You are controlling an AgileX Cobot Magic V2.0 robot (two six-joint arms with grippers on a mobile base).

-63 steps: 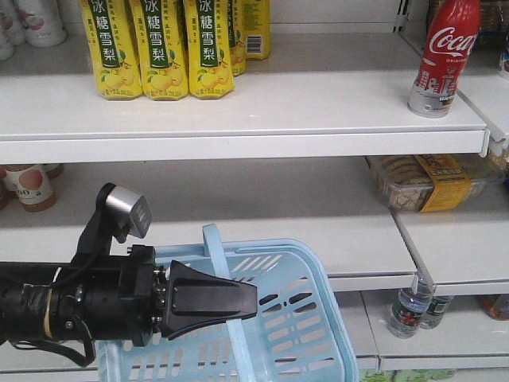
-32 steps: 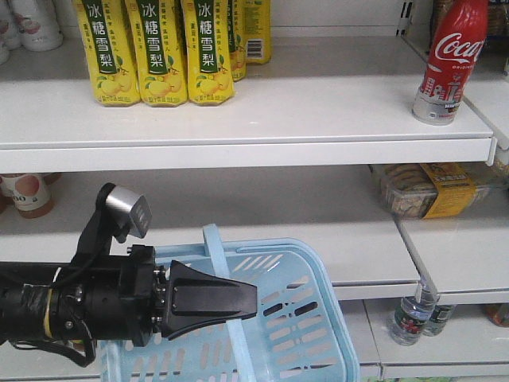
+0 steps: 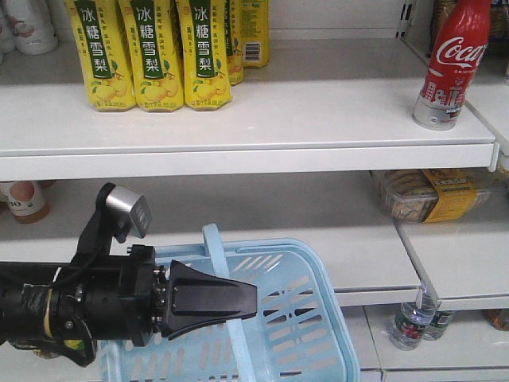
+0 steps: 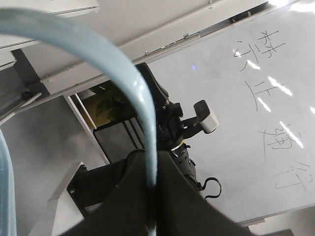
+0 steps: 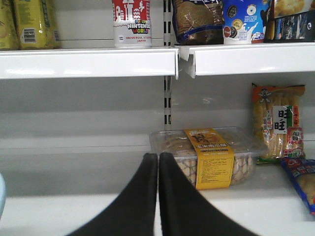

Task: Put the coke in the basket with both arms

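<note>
Coke (image 3: 449, 64): I log it upright at the right end of the top shelf (image 3: 278, 111), near the front edge, with no pincer touching it; the right wrist view catches only its lower part (image 5: 132, 24)

Basket (image 3: 322, 278): light blue, low in the front view, well below and left of the coke

Left pincer (image 4: 151, 162): clenched on the basket's hoop handle (image 4: 98, 54), which runs down between its dark fingers

Right pincer (image 5: 158, 162): fingers pressed together, nothing between them, pointed at the biscuit tub (image 5: 206, 157) on the middle shelf

Black arm (image 3: 95, 306): enters from the left edge with its camera box (image 3: 127, 208); its wedge lies across the hoop handle; it is the left arm

Yellow drink packs (image 3: 151, 56): top shelf, left, well apart from the coke
</note>
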